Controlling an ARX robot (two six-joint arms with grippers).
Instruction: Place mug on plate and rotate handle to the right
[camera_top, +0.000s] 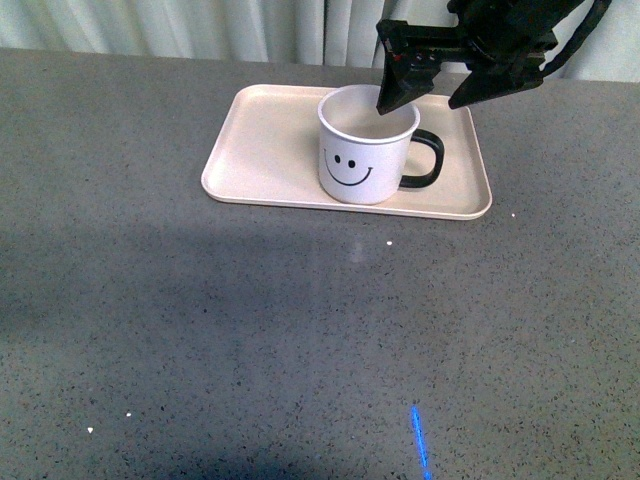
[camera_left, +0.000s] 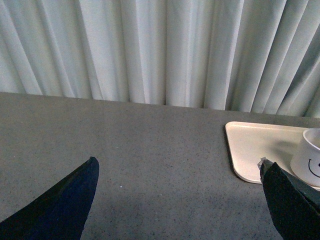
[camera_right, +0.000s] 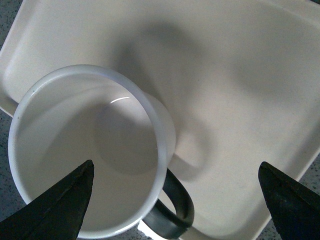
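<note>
Nearest: bare grey table (camera_top: 300, 330), speckled, with a short blue streak of light near its front edge.

Middle: the plate (camera_top: 260, 130) lies flat on the table. The mug (camera_top: 362, 160) stands upright on the plate's right half with its smiley toward the front camera. The handle (camera_top: 425, 160) points right, so both parts of the task look done.

Above the mug: my right gripper (camera_top: 422, 102), jaws wide apart and holding nothing. One finger hangs over the mug's mouth and the other over the plate beyond the handle. I cannot tell whether either finger touches the rim.

Left wrist view: my left gripper (camera_left: 177, 165) is well off to the plate's left over bare table, jaws apart and empty.

Farthest: pale pleated curtain (camera_top: 200, 25).

Handling note: the right wrist view shows the mug empty, so I judge it light. It should be stiff, and its gloss suggests it is slippery and could chip if knocked. The surest hold would be the wall beside the handle, one finger inside and one outside. Pinching the thick handle loop would serve for turning.
</note>
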